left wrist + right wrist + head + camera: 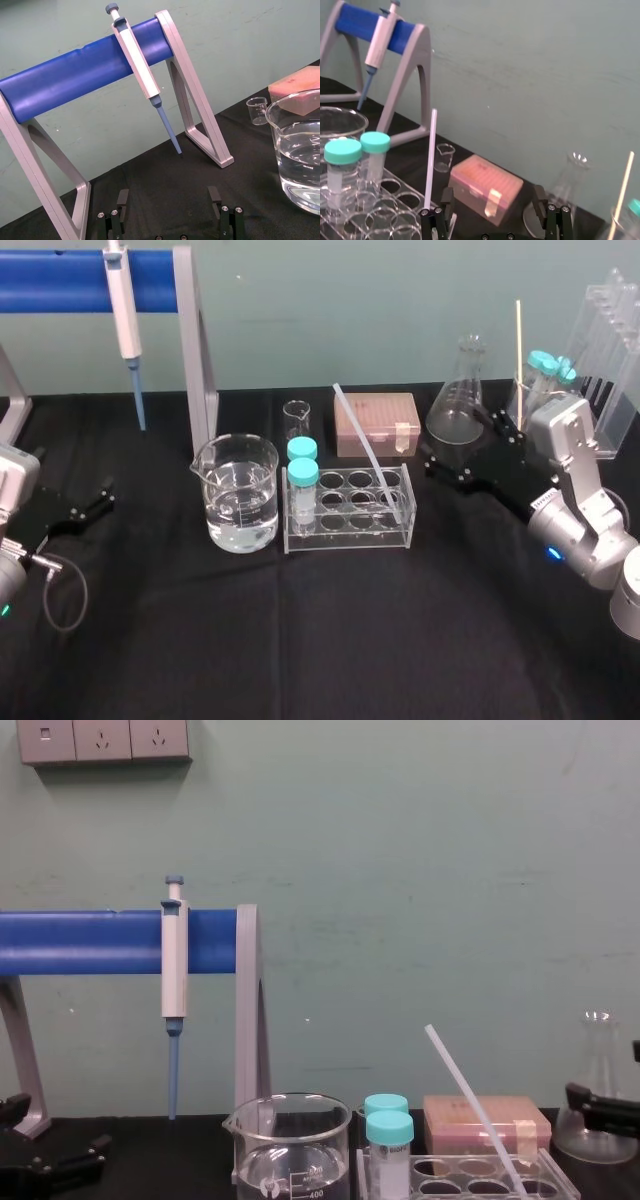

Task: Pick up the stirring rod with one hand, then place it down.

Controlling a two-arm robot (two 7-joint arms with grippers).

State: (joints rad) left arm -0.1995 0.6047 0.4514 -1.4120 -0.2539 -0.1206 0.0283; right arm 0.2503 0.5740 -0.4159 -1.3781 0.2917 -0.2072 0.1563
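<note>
1. Reaching for the rod [361,438] is, I judge, the step in hand. In the head view it leans untouched in the rack [347,532], foot in a right-hand hole. The right pincer [432,464] sits right of the rack, beside the flask [458,405]. Its fingers are spread, hold nothing and are apart from the rod. The left pincer [103,496] rests idle at the left of the bench [300,640], well left of the beaker [240,495].
2. In the left wrist view, the left pincer [168,199] is wide and empty, facing the stand [75,75].
3. In the right wrist view, the right pincer [492,196] gapes wide with nothing in its gap. The rod [431,155] stands off-line and farther off, past one finger [446,200] rather than between the two. The capped tubes [342,165] stand close beside it.
4. In the chest view, the rod [474,1108] slants up out of the rack, and the right pincer [600,1105] waits at the right edge, short of it. The next move, I judge, calls for sliding leftward until the rod sits between the fingers. It should then close gently on the thin shaft above the rack, clear of the tubes, and lift along the rod's slant.
</note>
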